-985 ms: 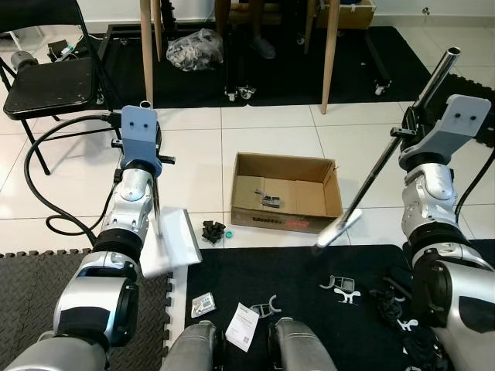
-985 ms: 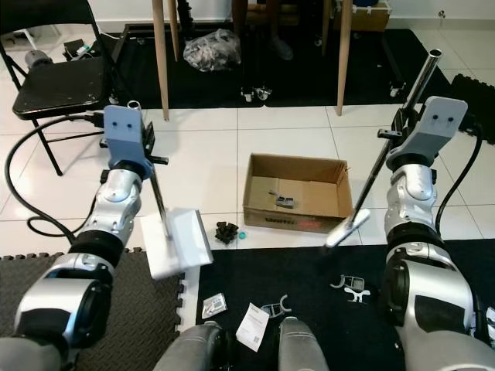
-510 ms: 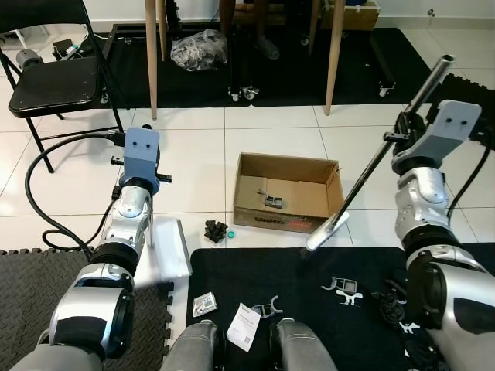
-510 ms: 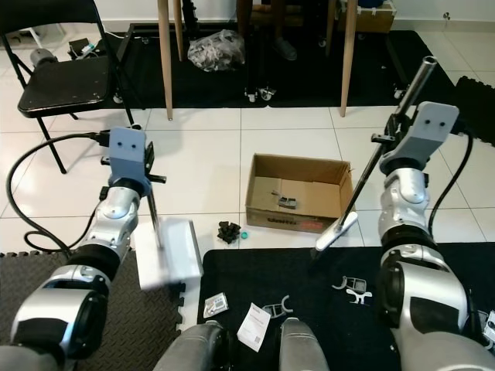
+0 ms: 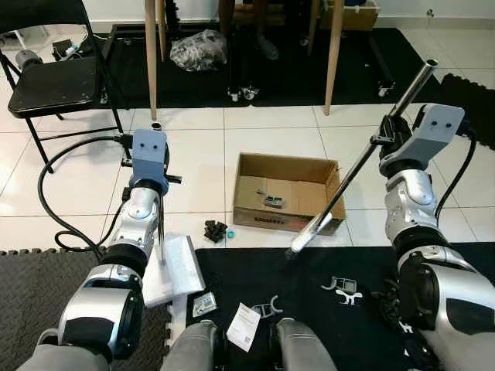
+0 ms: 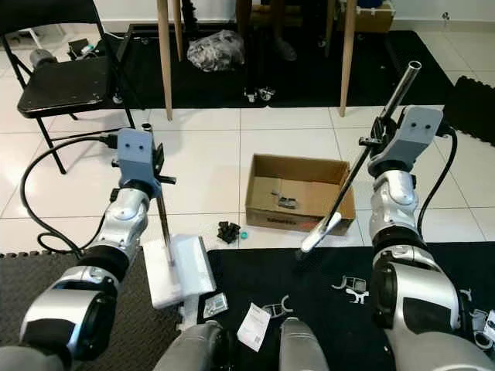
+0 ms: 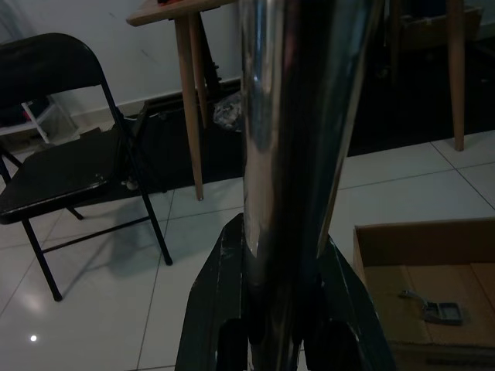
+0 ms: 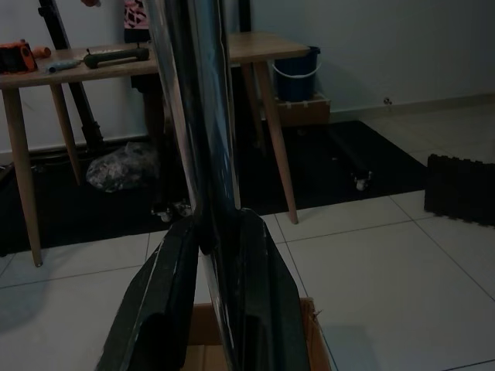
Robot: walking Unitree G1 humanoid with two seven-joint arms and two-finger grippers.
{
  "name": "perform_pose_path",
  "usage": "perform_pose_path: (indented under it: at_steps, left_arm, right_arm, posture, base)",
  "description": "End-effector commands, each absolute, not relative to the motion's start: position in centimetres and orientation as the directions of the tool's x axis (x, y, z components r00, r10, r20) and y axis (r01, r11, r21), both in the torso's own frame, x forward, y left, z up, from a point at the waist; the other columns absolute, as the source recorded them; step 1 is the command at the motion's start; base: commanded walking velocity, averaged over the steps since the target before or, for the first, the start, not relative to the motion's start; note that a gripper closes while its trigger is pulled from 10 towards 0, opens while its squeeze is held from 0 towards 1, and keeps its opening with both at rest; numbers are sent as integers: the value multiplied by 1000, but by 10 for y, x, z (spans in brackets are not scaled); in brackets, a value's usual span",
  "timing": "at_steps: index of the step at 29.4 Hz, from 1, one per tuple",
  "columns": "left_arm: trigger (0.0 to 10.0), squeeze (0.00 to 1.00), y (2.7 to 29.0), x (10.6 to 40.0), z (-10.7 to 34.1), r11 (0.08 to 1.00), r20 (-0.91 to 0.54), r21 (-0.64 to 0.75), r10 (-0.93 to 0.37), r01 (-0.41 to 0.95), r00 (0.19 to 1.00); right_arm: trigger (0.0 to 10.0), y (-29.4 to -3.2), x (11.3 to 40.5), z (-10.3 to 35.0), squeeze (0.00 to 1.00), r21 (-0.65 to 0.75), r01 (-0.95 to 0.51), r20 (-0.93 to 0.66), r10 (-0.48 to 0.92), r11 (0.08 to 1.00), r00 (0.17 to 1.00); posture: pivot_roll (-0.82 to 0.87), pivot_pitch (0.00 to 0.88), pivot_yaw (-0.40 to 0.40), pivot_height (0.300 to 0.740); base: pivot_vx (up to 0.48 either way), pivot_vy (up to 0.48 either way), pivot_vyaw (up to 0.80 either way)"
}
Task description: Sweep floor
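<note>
Gripping a metal broom handle (image 5: 363, 158), the right gripper (image 8: 205, 297) had its fingers closed around the shaft, the broom head (image 5: 307, 233) resting at the black mat's (image 5: 309, 297) edge beside the cardboard box (image 5: 288, 193). The left gripper (image 7: 278, 309) was clamped on the dustpan handle (image 6: 163, 216), with the white dustpan (image 6: 179, 269) on the floor near black debris (image 5: 214, 230).
</note>
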State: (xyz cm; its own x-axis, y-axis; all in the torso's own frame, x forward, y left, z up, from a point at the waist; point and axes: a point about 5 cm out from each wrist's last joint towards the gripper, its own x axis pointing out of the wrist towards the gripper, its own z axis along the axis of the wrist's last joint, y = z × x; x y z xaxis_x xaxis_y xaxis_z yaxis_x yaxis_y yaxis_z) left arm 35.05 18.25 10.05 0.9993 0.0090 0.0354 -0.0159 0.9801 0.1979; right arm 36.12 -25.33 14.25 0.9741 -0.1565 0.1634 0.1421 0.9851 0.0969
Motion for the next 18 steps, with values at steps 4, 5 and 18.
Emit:
perform_pose_path:
  at_steps: [4,5,18]
  left_arm:
    - [10000,0,179,352,110,979,94,204,-11,-9,995]
    - [10000,0,178,352,110,979,93,206,-12,-7,996]
    - [10000,0,177,353,111,979,96,204,-17,-3,995]
  right_arm:
    - [10000,-250,364,148,0,108,132,187,-150,985,971]
    - [10000,-249,364,147,0,108,130,185,-148,986,971]
    - [10000,-248,364,146,0,110,127,180,-145,986,973]
  posture:
    - [-22,47,28,740]
    - [-22,47,28,740]
    - [-24,49,30,740]
  base:
    - [0,0,0]
    - [0,0,0]
    - [0,0,0]
